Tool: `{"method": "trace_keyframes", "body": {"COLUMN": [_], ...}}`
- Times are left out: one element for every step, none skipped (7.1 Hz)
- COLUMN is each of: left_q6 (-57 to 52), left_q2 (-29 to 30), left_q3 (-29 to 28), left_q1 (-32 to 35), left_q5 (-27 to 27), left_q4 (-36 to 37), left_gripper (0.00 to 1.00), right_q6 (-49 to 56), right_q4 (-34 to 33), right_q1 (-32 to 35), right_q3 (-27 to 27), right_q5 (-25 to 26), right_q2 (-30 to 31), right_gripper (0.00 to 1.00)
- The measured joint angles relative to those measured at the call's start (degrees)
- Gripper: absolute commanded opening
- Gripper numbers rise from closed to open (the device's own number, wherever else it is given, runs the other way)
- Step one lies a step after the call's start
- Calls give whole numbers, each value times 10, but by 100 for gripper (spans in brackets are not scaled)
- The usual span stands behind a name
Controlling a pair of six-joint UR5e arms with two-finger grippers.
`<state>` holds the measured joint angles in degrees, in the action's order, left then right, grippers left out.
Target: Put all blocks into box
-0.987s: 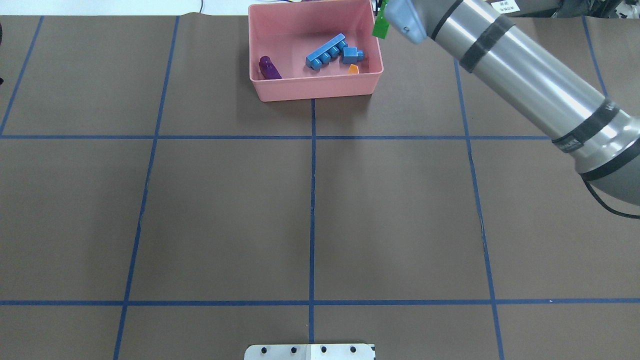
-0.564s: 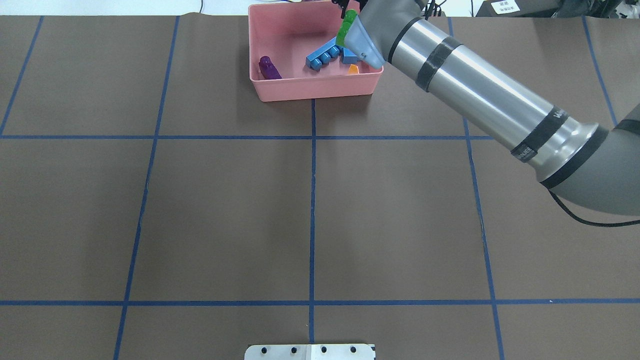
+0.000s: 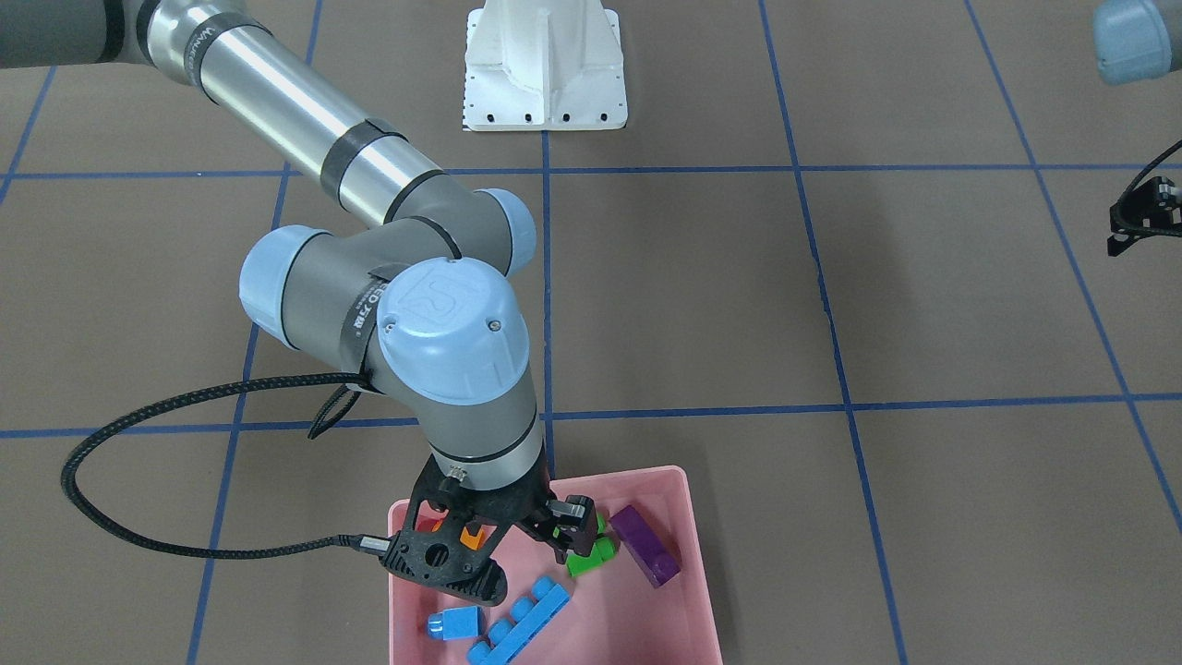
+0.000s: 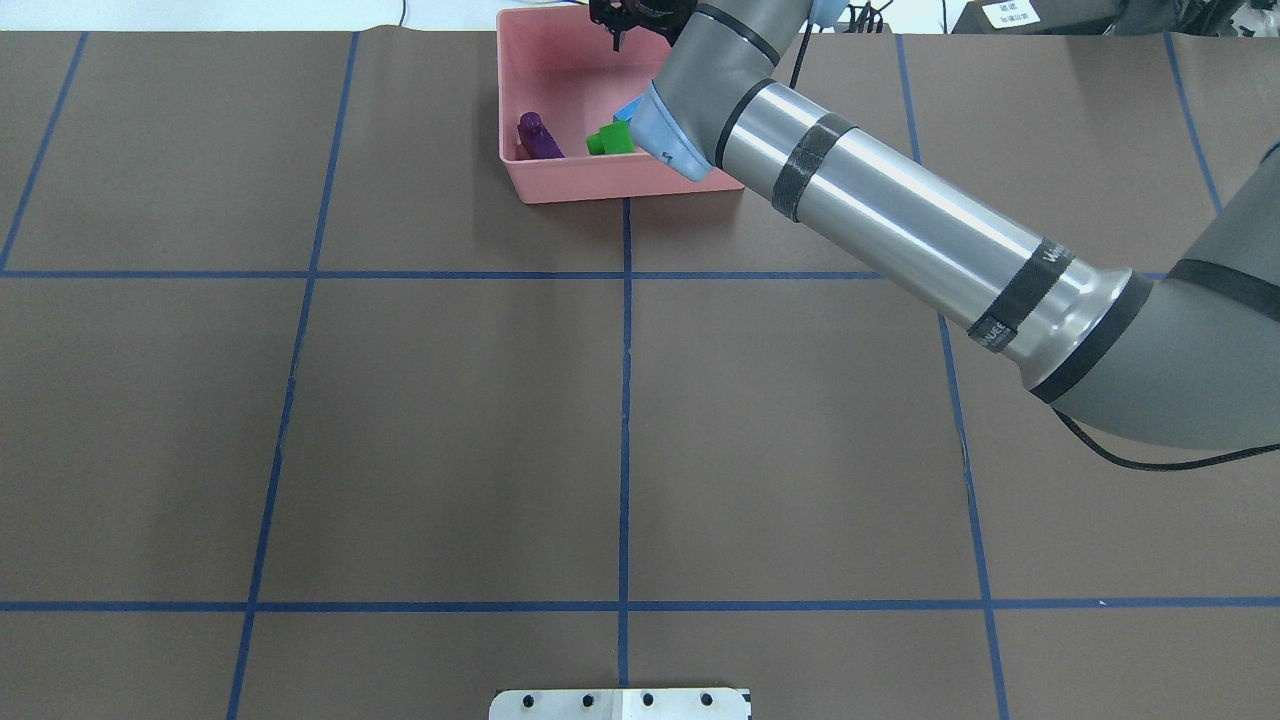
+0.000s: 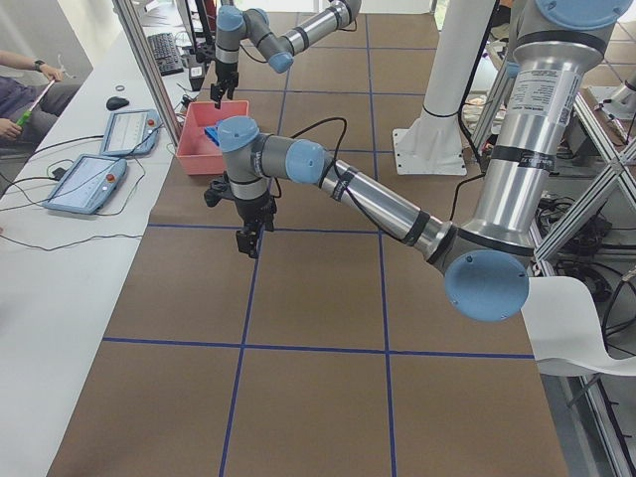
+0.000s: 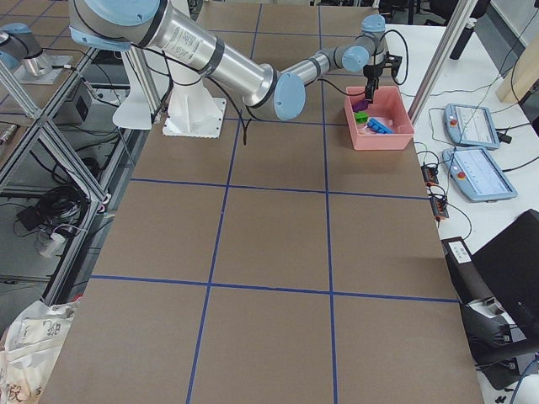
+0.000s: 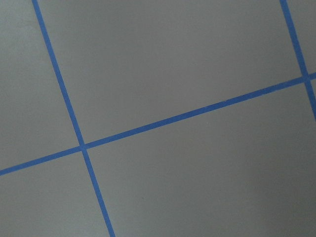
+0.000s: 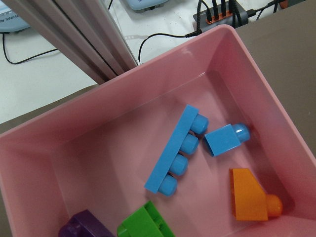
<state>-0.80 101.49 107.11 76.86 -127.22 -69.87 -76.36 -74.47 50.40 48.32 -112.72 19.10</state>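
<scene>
Pink plastic, the box [image 4: 620, 182] sits at the table's [image 4: 450, 420] far edge from the robot, at the end of the middle tape line [image 4: 624, 400], and all five blocks lie inside it. The right gripper [image 3: 568, 528] hangs over the box's interior, pointing down, its jaws apart and holding nothing. The green block [image 3: 591, 554] lies free on the floor just under its fingertips, tilted, just beside the purple block [image 3: 646, 545]. From the right wrist camera, the long blue block [image 8: 173, 150] lies on its side across the middle of the floor. Its studs face the small blue block [image 8: 224, 139], which sits just beside one end of it. The orange block [image 8: 249, 195] lies apart from these, near a corner. Green and purple are cut off by that view's lower edge. The left gripper [image 5: 249, 237] hangs over the brown paper well away from the box, pointing down near a crossing of tape lines; its jaws are wide apart. The white base [image 3: 545, 65] stands at the robot's side of the table.
</scene>
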Motion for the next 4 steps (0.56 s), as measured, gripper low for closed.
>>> {"method": "trace_keyframes", "body": {"left_q6": [6, 10, 4, -17], "left_q2": [-10, -16, -26, -43], "left_q3": [-2, -7, -10, -11], "left_q1": [8, 23, 38, 53], "left_q5": [-4, -14, -23, -28], "left_q4": [1, 1, -3, -10], "left_gripper": [100, 100, 100, 100], "right_q6": [34, 76, 114, 153], "right_q4": [-60, -120, -160, -179], "right_q1": [12, 24, 37, 54], "right_q3": [38, 88, 144, 203], "right_q5": [-19, -35, -50, -68], "right_q2": [5, 23, 56, 104], "right_gripper": [100, 100, 100, 100]}}
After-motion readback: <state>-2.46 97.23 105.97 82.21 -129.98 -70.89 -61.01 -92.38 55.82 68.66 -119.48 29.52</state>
